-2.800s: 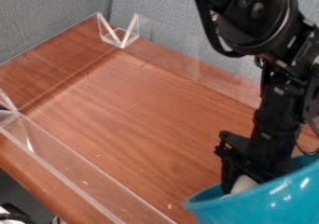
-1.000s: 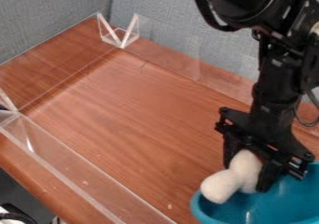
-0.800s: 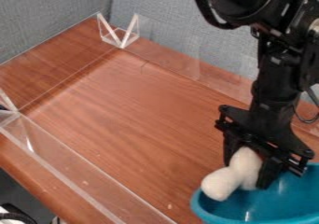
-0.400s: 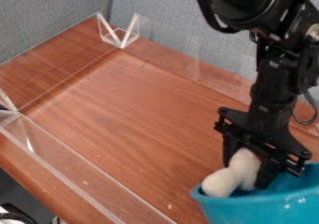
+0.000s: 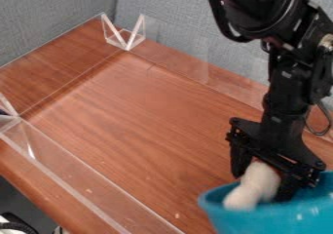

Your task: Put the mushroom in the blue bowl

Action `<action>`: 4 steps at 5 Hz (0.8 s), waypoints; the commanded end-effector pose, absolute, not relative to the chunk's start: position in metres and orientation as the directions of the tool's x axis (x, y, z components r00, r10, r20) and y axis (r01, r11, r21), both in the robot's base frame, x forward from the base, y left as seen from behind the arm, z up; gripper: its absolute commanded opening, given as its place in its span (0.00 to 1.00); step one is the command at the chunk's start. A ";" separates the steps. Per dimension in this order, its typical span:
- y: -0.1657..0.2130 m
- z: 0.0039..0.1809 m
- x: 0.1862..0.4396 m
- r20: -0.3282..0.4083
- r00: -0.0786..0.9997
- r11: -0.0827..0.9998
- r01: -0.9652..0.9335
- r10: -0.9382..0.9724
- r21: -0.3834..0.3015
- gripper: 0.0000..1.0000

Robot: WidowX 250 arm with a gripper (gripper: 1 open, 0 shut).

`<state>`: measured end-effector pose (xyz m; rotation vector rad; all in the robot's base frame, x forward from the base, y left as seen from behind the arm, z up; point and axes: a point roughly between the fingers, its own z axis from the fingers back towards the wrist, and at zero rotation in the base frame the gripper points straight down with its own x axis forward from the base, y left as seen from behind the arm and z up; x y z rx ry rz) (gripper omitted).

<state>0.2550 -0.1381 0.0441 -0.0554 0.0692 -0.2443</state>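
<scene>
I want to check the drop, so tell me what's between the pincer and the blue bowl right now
In the camera view, the mushroom lies there: its pale stem shows under the pincer, at the blue bowl's rim. Only the stem is visible, and nothing else fills that stretch.

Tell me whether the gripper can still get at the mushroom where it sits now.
Probably yes. The gripper hangs straight down right over the mushroom, whose pale stem shows between the fingers at the blue bowl rim. Nothing stands between them; only the bowl's near wall crowds it.
</scene>
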 end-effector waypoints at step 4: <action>-0.133 0.059 0.260 -0.040 0.974 0.974 0.222 -0.224 -0.051 0.00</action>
